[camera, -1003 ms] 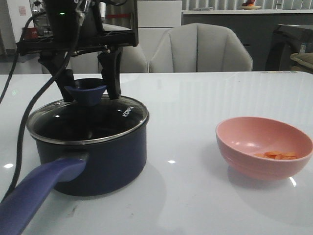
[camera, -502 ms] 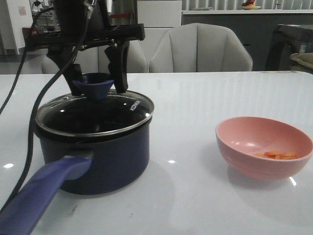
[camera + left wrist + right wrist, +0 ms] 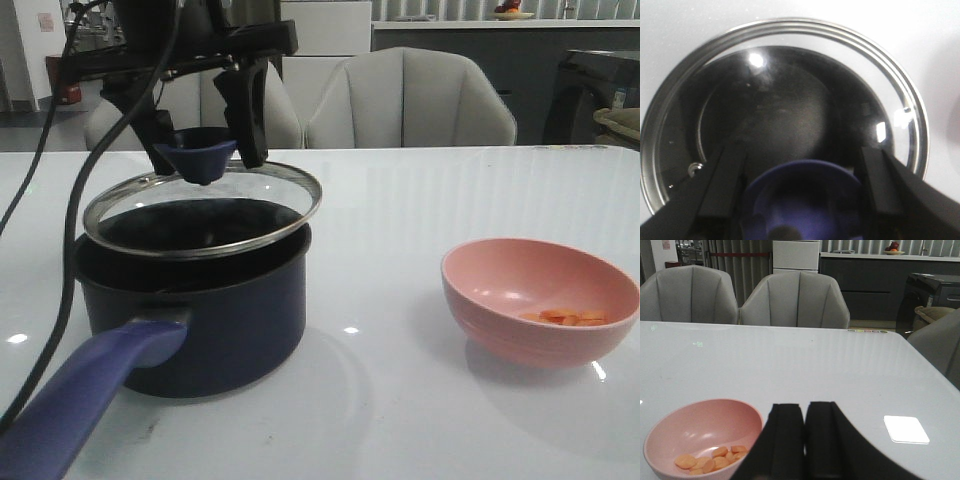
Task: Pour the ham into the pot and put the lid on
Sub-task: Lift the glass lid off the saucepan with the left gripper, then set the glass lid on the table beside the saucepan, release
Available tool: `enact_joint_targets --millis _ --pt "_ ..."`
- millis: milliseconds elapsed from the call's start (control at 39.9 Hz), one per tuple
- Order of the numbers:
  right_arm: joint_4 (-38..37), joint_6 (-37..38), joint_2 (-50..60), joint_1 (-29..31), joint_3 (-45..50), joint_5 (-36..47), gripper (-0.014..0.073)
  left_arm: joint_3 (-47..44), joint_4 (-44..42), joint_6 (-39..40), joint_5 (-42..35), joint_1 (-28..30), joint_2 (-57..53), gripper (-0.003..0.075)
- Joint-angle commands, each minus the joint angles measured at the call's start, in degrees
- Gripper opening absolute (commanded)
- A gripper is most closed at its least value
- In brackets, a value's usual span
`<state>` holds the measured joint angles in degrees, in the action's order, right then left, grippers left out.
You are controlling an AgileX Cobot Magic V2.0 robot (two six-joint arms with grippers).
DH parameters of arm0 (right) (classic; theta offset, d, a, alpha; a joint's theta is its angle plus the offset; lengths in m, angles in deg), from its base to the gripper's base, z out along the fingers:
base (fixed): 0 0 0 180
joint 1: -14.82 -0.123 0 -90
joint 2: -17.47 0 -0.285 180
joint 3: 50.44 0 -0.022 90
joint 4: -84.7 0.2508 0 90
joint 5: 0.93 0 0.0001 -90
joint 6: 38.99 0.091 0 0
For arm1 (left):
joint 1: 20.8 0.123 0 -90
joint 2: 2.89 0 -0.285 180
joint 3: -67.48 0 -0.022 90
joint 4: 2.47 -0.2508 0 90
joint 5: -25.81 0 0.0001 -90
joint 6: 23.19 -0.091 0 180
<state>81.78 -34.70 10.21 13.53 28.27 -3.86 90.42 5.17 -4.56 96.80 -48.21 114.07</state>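
The dark navy pot (image 3: 200, 320) stands at the left of the table, its purple-blue handle (image 3: 80, 400) pointing to the front left. My left gripper (image 3: 205, 160) is shut on the blue knob (image 3: 197, 155) of the glass lid (image 3: 290, 205) and holds it slightly tilted just above the pot's rim. In the left wrist view the lid (image 3: 790, 100) and its knob (image 3: 802, 200) sit between the fingers (image 3: 732, 170). The ham (image 3: 565, 318) lies in the pink bowl (image 3: 540, 300) at the right. My right gripper (image 3: 805, 407) is shut and empty beside the bowl (image 3: 700, 425) with ham (image 3: 710, 457).
Grey chairs (image 3: 410, 100) stand behind the table's far edge. A black cable (image 3: 60, 260) hangs from the left arm down past the pot's left side. White tabletop (image 3: 380, 240) lies between the pot and the bowl.
The left gripper has raised the lid off the pot; it sat on the rim a second ago and now hangs tilted above it. The bowl has not moved.
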Motion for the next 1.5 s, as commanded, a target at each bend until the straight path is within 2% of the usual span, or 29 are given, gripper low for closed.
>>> enact_joint_targets --millis 0,326,577,727,1003,1254,1354,1479 --pt "-0.8 -0.17 1.17 0.2 0.61 4.7 0.0149 1.97 2.35 -1.91 2.8 1.85 -5.24 0.0115" --pt "-0.8 -0.17 1.17 0.2 0.61 4.7 0.0149 -3.01 -2.91 -4.46 2.8 11.97 -11.84 0.0115" --pt "-0.8 -0.17 1.17 0.2 0.61 4.7 0.0149 -12.3 -3.75 -10.64 2.67 23.86 -13.91 0.0115" --pt "-0.8 -0.17 1.17 0.2 0.61 4.7 0.0149 -17.13 -3.54 -13.88 -1.56 28.64 -13.91 0.0115" --pt "-0.8 -0.17 1.17 0.2 0.61 4.7 0.0149 -24.18 -3.54 -18.03 -12.54 30.73 -10.59 0.0115" --pt "-0.8 -0.17 1.17 0.2 0.61 4.7 0.0149 -24.79 -2.75 -19.34 -15.92 30.62 -4.33 0.012" --pt "-0.8 -0.17 1.17 0.2 0.61 4.7 0.0149 -24.79 -0.89 -21.14 -16.82 30.62 -2.78 0.0177" --pt "-0.8 -0.17 1.17 0.2 0.61 4.7 0.0149 -24.79 1.0 -22.41 -17.36 30.62 -1.55 0.0356"
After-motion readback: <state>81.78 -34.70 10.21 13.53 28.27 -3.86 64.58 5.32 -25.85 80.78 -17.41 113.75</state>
